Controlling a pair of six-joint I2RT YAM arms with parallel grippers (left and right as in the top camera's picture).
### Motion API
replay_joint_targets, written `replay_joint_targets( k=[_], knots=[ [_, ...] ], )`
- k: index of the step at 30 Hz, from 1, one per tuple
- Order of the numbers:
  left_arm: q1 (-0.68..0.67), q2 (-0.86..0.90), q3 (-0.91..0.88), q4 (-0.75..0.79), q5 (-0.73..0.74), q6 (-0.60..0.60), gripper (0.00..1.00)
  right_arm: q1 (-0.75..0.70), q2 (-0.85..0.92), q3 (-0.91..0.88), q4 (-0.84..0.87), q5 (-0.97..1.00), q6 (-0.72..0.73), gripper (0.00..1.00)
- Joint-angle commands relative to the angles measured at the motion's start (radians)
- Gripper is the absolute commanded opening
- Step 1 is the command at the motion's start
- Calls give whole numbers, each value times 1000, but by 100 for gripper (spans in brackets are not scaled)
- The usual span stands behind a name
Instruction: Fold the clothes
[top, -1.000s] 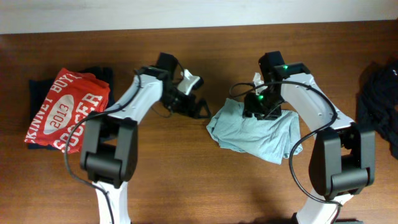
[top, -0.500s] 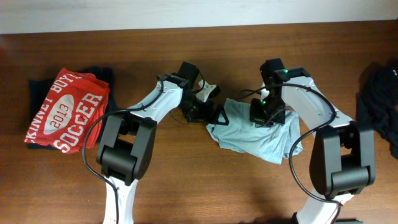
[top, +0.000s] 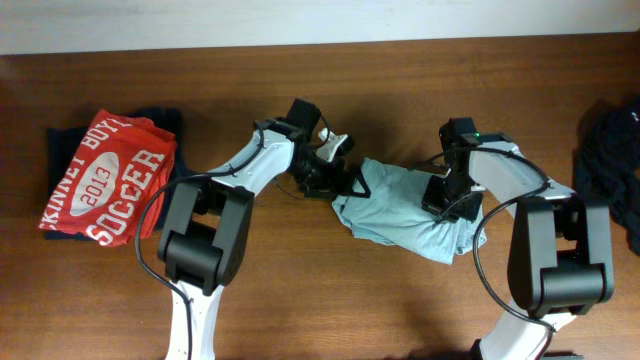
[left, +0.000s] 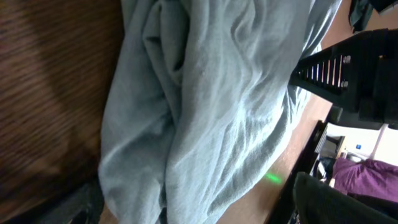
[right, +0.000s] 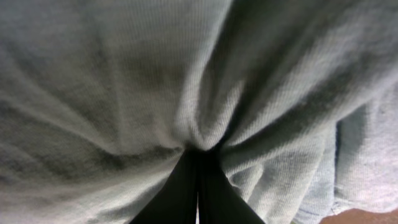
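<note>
While the plain pale grey-blue cotton t-shirt (top: 400, 208) lies crumpled on the brown wooden table (top: 320, 300) a little right of centre, the other cloth sits well apart from it. A red t-shirt with white soccer lettering (top: 105, 180) rests on a dark navy folded garment (top: 60, 140) at the far left. A black garment (top: 610, 160) is heaped at the right edge. Only the two arms reach over the bundle.

Its long axis runs slantwise, from an upper-left end to a lower-right end nearer the front edge. Collar and hem cannot be told apart among the creases.

The left gripper (top: 350, 183) stands at the upper-left end with its jaws spread wide, the cloth's edge just at them. The right gripper (right: 198, 186) has its fingers pressed together, pinching a fold of the shirt near the right end. Wrinkles fan out from that pinch.
</note>
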Motion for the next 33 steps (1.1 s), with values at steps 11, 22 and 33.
replay_joint_targets(
  k=[11, 22, 33],
  knots=[
    [-120, 89, -10, 128, -97, -303, 84, -6, 12, -62, 61, -67, 13, 4],
    [-166, 97, -10, 185, -62, -323, 56, -6, 12, -62, 71, -67, 12, 4],
    [-170, 97, -10, 288, 83, -225, 27, -6, 12, -62, 73, -67, 13, 4]
  ],
)
